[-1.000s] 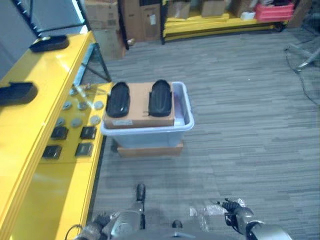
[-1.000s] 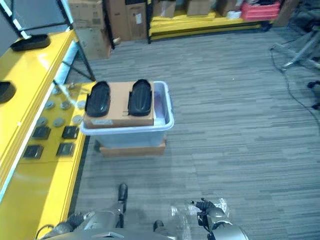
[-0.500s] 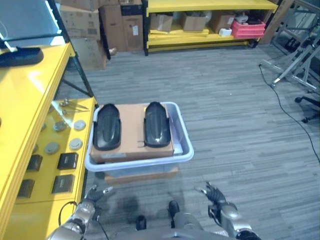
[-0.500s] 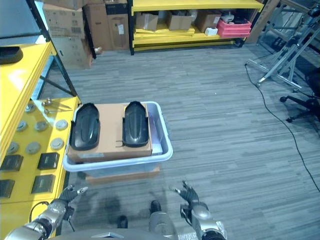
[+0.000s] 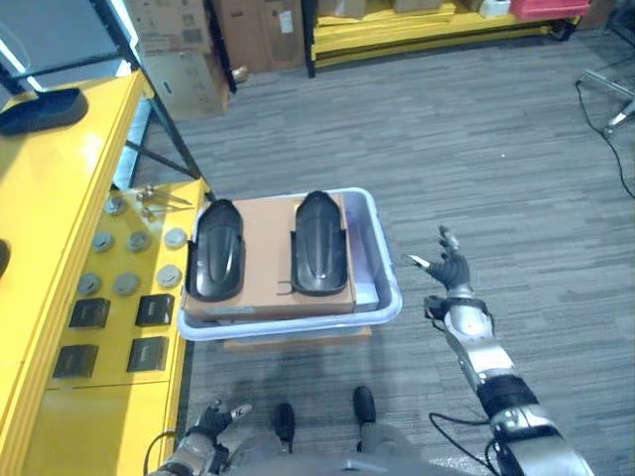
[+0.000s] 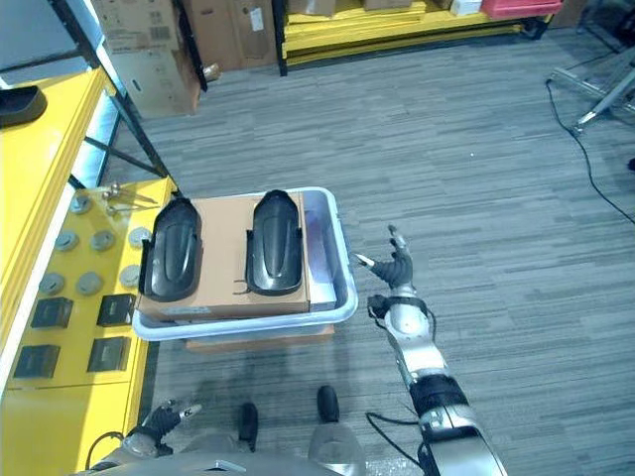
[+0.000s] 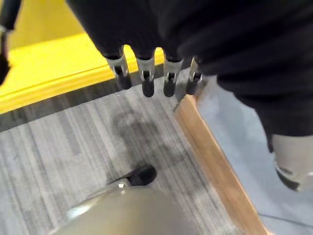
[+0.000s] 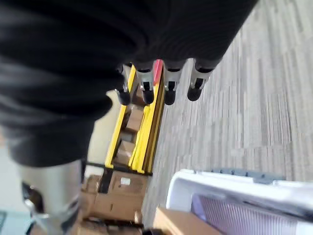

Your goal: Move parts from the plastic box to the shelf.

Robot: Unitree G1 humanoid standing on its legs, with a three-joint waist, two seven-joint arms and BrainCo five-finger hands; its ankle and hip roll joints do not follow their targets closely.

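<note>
Cardboard hides the plastic box floor; right hand splayed beside it.

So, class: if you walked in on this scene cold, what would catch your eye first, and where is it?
Two glossy black moulded parts lie side by side on a brown cardboard box inside a pale translucent plastic box on another cardboard box. A bright yellow shelf runs along the robot's left. The right hand is raised beside the box, fingers spread, empty.
</note>
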